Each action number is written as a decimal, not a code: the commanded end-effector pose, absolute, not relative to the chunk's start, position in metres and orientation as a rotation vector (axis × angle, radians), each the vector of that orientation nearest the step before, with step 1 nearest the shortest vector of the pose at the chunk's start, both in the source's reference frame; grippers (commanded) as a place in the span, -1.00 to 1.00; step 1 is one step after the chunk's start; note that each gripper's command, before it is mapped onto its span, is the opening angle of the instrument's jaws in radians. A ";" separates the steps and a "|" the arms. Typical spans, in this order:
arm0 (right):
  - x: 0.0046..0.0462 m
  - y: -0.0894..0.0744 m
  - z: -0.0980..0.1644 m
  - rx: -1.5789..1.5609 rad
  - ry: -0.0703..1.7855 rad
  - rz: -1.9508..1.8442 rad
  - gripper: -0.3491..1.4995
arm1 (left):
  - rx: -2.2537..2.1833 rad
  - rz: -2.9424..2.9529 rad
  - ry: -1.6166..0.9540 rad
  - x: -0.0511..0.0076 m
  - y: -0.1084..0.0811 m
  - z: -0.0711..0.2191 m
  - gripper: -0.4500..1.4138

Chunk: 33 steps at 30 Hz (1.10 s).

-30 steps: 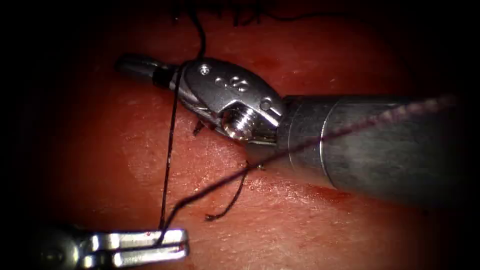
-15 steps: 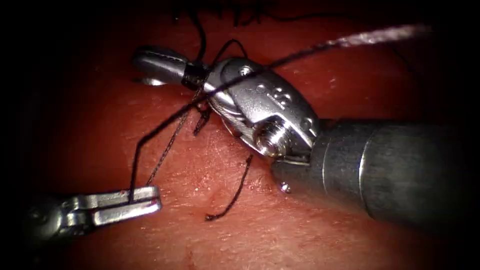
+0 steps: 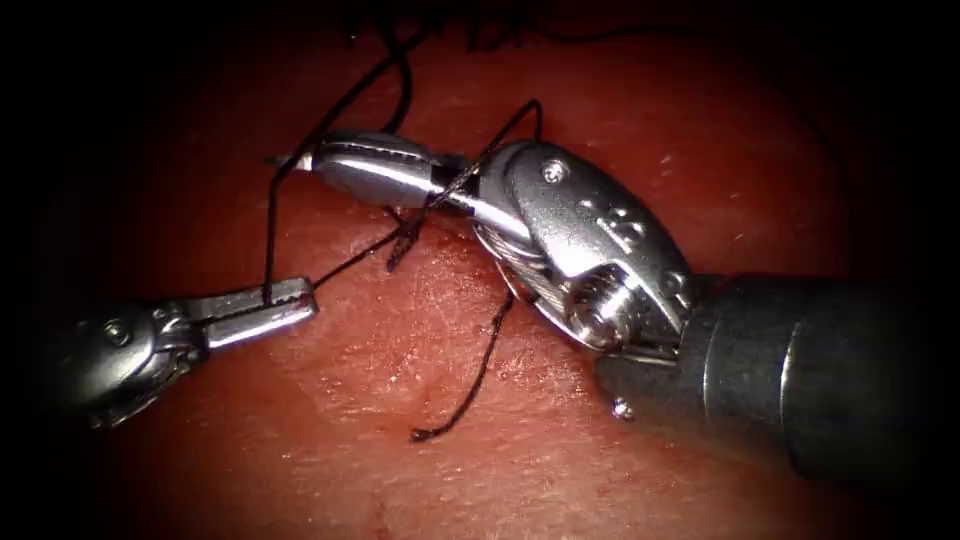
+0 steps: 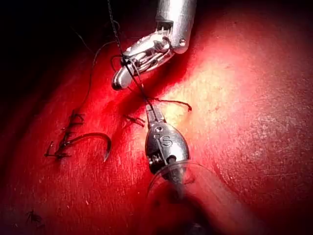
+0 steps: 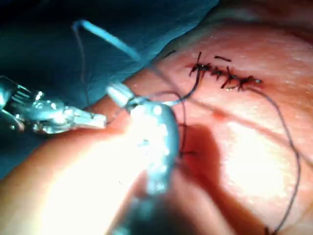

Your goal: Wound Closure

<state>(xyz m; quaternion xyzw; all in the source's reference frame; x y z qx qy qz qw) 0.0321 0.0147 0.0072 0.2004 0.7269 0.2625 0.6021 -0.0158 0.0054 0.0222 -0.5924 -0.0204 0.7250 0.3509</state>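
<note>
Over the tissue (image 3: 700, 120), mid-knot I reckon: left tool (image 3: 300, 298) clamps the thread (image 3: 268, 240), which wraps the right tool (image 3: 290, 160), its grip I cannot tell, needle (image 4: 93, 137) lying loose by the stitches (image 4: 66, 137), so the next move calls for catching the tail (image 3: 470, 385).

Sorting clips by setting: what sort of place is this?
Likely a surgical-training bench: two robotic tools, left hand shut on thread, right hand wrapped in thread, over stitched tissue; needle lying free.

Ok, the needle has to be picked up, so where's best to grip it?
Mid-curve of the needle, from above: it seems to lie flat on the tissue, not in it. The left end effector holds thread; thread wraps the right end effector.
</note>
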 end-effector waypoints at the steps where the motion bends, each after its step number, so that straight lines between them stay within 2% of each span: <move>1: 0.0328 0.014 0.008 0.504 1.683 0.571 -1.00 | -1.541 1.876 -0.065 -0.0167 0.005 0.023 -1.00; 4: 0.0329 0.014 0.008 0.573 1.668 0.506 -1.00 | -1.557 1.877 -0.080 -0.0175 0.006 0.023 -1.00; 6: 0.0329 0.014 0.008 0.607 1.665 0.472 -0.91 | -1.563 1.880 -0.089 -0.0180 0.006 0.023 -1.00; 7: 0.0329 0.014 0.008 0.630 1.654 0.448 -0.75 | -1.565 1.880 -0.092 -0.0181 0.006 0.023 -1.00; 8: 0.0328 0.014 0.008 0.648 1.639 0.429 -0.71 | -1.568 1.880 -0.095 -0.0182 0.007 0.023 -1.00; 11: 0.0326 0.013 0.008 0.703 1.594 0.366 -0.71 | -1.571 1.879 -0.101 -0.0182 0.007 0.023 -1.00; 20: 0.0305 0.014 0.007 0.724 1.580 0.344 -0.87 | -1.576 1.884 -0.107 -0.0179 0.008 0.025 -1.00; 23: 0.0300 0.014 0.007 0.716 1.576 0.351 -0.84 | -1.577 1.884 -0.106 -0.0180 0.009 0.025 -1.00; 25: 0.0299 0.013 0.007 0.708 1.569 0.358 -0.76 | -1.578 1.884 -0.106 -0.0180 0.009 0.025 -1.00; 26: 0.0299 0.013 0.007 0.706 1.559 0.357 -0.64 | -1.577 1.884 -0.106 -0.0181 0.009 0.025 -1.00; 33: 0.0310 0.013 0.007 0.823 1.462 0.202 -0.38 | -1.589 1.908 -0.146 -0.0190 0.009 0.025 -1.00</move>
